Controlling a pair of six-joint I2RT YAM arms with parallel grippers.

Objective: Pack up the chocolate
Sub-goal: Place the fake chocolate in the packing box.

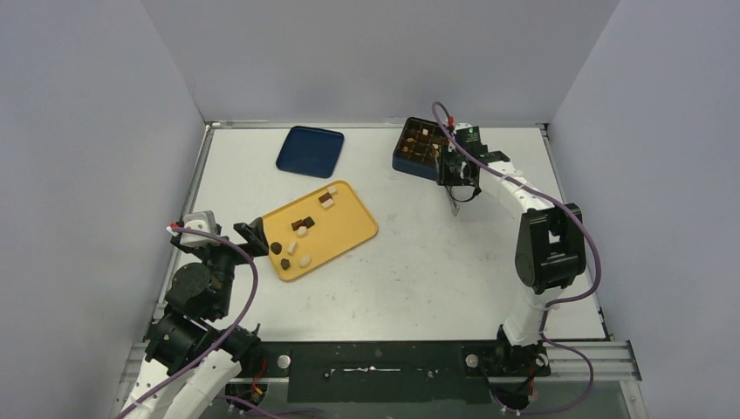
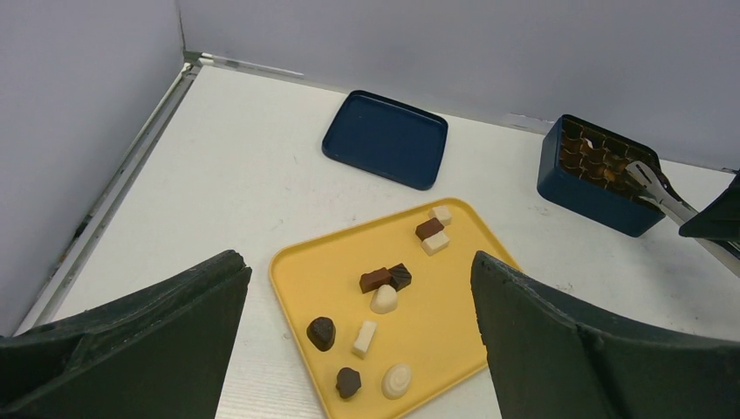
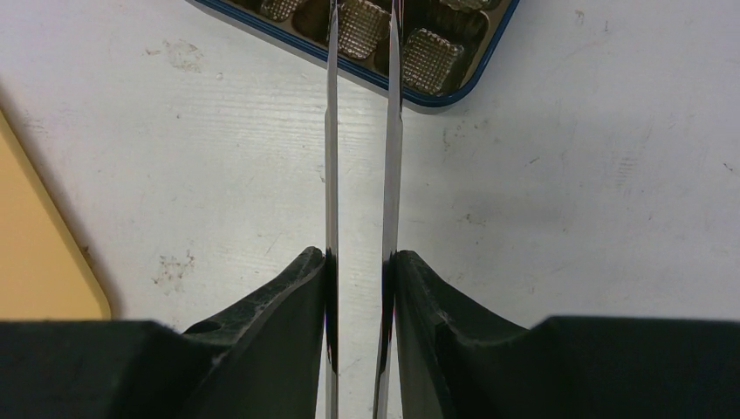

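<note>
Right gripper point(image 3: 359, 262) is pressed together on thin silver metal tongs point(image 3: 332, 157). The blades run nearly parallel with a narrow gap between them. The tong tips reach over the near rim of the dark blue gridded box point(image 1: 410, 164) (tips run out of the wrist view, so can't tell if they pinch a piece). Left gripper point(image 2: 353, 262) is spread wide, raised at the left short end of the flat yellow plastic tray point(image 2: 445, 340).

The chocolate point(image 2: 377, 279): about ten small dark brown, caramel and white pieces on the tray, right in front of the left gripper and well apart from the right one. Three sit bunched near the tray's far corner, the rest spread back toward its left end. Box cells look brown from above; can't tell which are filled.

Room: white table point(image 1: 419, 271) is bare between tray and box. Walls run along the left, far and right edges. The box sits at the far edge, right of centre. A dark blue flat lid point(image 1: 310, 150) sits at the far edge left of centre, near the tray.

Axis: the tray's long side runs near-left to far-right and the pieces string along it. The caramel block lies roughly along that line; the white bar point(image 2: 365, 339) lies diagonal to it.
</note>
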